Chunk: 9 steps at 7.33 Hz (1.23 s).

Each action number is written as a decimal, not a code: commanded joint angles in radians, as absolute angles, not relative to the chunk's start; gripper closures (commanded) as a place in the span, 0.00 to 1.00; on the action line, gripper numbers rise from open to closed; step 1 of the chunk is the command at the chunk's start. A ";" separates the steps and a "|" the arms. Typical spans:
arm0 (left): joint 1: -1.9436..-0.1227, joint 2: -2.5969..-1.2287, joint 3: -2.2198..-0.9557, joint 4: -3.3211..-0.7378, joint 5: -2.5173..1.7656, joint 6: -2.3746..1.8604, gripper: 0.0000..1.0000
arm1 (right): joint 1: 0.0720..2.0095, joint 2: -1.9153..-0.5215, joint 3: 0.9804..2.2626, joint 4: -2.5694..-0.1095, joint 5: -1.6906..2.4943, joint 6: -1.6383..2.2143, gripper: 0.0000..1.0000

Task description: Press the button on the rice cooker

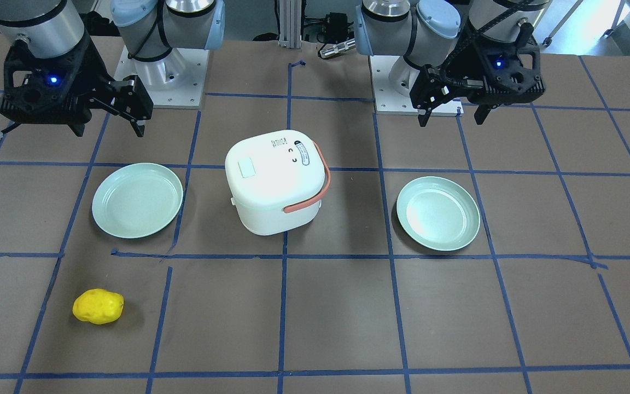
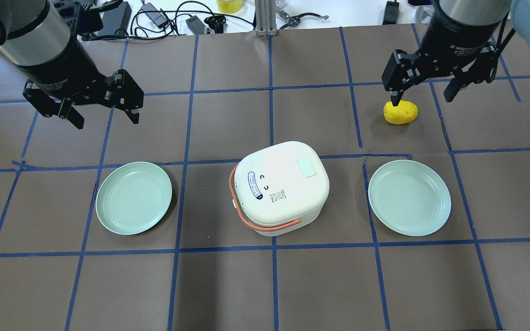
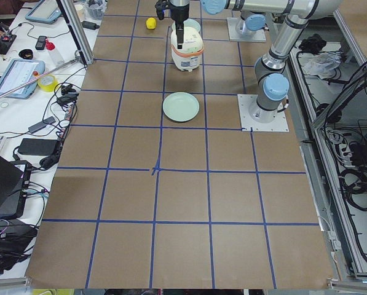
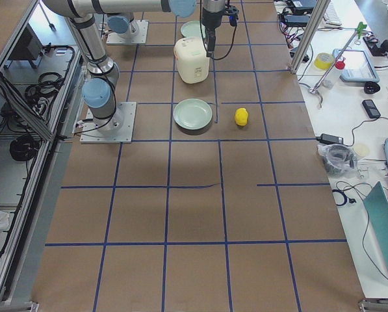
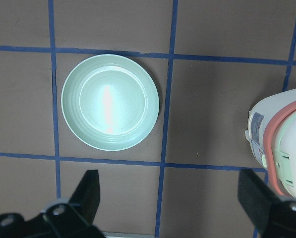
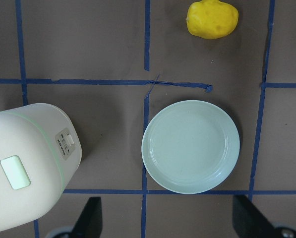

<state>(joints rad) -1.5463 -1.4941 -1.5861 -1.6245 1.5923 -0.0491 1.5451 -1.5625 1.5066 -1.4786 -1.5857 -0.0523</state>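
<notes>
Here we were with the rice cooker (image 2: 283, 193) sitting in the middle of the bench (image 2: 320, 285), lid shut and nothing pressed yet. We picked out the pale green button (image 2: 307, 168) on top of the lid, set toward the cooker's right, far corner as the robot stood.

The right hand (image 2: 423, 94) hung high out on the cooker's right, fingers spread wide and holding nothing. Its wrist view looked down on the plate there. The left hand (image 2: 108, 122) hung just as high off the cooker's left, also spread and empty.

We judged the right hand the nearer one. The button lay on its side of the lid, and its wrist camera showed that green patch in plain sight. So the move, as we read it, was inward toward the cooker, then straight down. The button was a short rounded rectangle, so its long axis hardly mattered for a push.

Around it we had the right plate (image 2: 410, 197) just right of the cooker and the left plate (image 2: 134, 197) on its left. A yellow potato (image 2: 400, 112) lay further out, beyond the right plate.

The orange handle (image 1: 293, 208) lay folded round the cooker's left and near sides, away from the button. We also spotted a small switch panel (image 6: 64, 144) on the cooker's right wall. Which control the task meant, we couldn't say.
</notes>
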 commanded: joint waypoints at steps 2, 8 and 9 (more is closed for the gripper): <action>-1.546 -1.494 -1.586 -1.624 1.592 -0.049 0.00 | 1.555 -1.572 1.493 -1.427 -1.475 -0.052 0.86; -1.546 -1.496 -1.586 -1.624 1.592 -0.049 0.00 | 1.799 -1.491 1.519 -1.445 -1.462 0.107 1.00; -1.546 -1.494 -1.586 -1.624 1.592 -0.049 0.00 | 1.816 -1.468 1.535 -1.504 -1.462 0.109 1.00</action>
<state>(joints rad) -1.5463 -1.4946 -1.5861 -1.6245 1.5923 -0.0491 1.7895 -1.4962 1.5211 -1.4580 -1.4621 0.1067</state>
